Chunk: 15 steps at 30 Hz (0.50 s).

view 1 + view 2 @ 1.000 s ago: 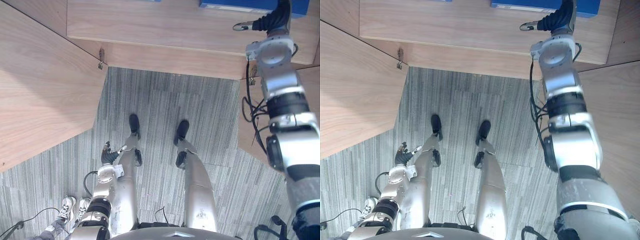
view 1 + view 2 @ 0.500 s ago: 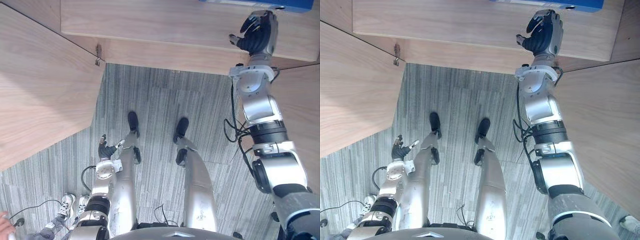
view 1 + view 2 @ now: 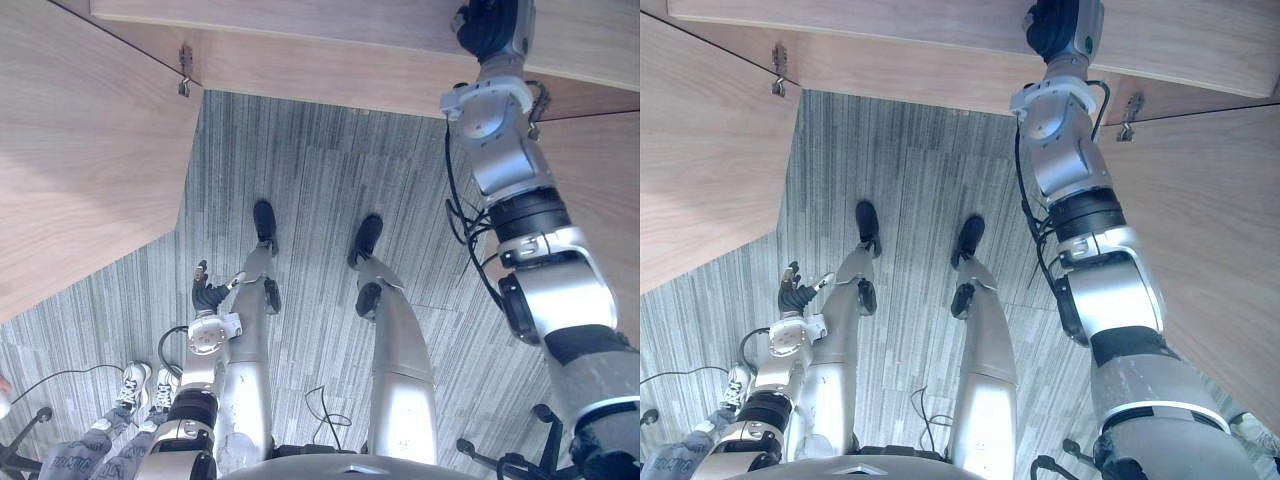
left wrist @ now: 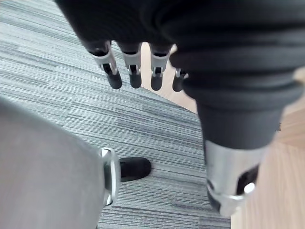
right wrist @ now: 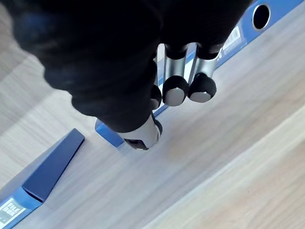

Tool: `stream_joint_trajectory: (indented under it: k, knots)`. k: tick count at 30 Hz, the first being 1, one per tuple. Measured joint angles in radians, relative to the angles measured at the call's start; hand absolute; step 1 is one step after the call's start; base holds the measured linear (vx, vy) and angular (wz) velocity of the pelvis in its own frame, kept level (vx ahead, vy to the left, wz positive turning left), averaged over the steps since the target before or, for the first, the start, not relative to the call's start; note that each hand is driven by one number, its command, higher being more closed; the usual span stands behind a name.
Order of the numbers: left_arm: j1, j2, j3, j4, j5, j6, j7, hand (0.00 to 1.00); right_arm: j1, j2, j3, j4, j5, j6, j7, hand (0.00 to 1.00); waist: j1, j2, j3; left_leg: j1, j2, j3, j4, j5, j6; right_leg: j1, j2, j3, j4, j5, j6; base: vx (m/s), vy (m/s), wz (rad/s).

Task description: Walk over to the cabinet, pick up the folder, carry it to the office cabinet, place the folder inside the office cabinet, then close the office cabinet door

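The left eye view shows us the right hand (image 3: pixel 488 22) stretched forward on a raised arm, its dark cover over the pale wooden cabinet (image 3: pixel 330 75). An open door stands out on either side of that hand: the left door (image 3: pixel 80 170) and the right door (image 3: pixel 600 180). The left hand (image 3: pixel 207 296) hangs low, well apart from the right hand, above grey carpet (image 3: pixel 310 160). A person's shoes (image 3: pixel 132 388) are near it.

The right eye view gives us the same layout, with a metal hinge (image 3: pixel 1128 115) near the right hand.

In the left wrist view the left hand's fingers (image 4: pixel 113 76) hang straight and loose, holding nothing, with carpet beyond them.

The right wrist view lets us look into the cabinet. A blue folder (image 5: pixel 245 29) lies on the wooden shelf (image 5: pixel 190 162) just past the fingertips (image 5: pixel 175 90), its spine with a round hole turned toward the hand. The right hand looks closed — the fingers are curled in and not wrapped round the folder. The thumb (image 5: pixel 143 135) sits over the folder's near corner, and we cannot tell whether it touches. A second folder (image 5: pixel 50 167), also blue, lies on the same shelf on the thumb's side, apart from the hand.
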Motion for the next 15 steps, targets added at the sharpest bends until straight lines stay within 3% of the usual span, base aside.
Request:
stream_joint_trajectory:
  k: [8,15]
  knots:
    - [0.0,0.003,-0.008,0.001,-0.019,-0.011,0.003,0.0,-0.148,-0.055,0.104,0.138,0.09,-0.02,0.006,1.0,0.006,0.0,0.0,-0.007,-0.015,-0.005,-0.021,0.005,-0.003,-0.016,-0.022,-0.015,0.028,-0.026,0.0,0.02,-0.031,0.11]
    - [0.002,0.009,-0.015,-0.005,-0.05,-0.019,-0.002,0.0,-0.263,-0.118,0.244,0.25,0.236,-0.072,0.116,1.0,0.008,0.001,0.004,-0.015,-0.034,-0.032,-0.057,0.031,-0.01,-0.033,-0.049,-0.045,0.071,-0.061,-0.005,0.01,-0.046,0.19]
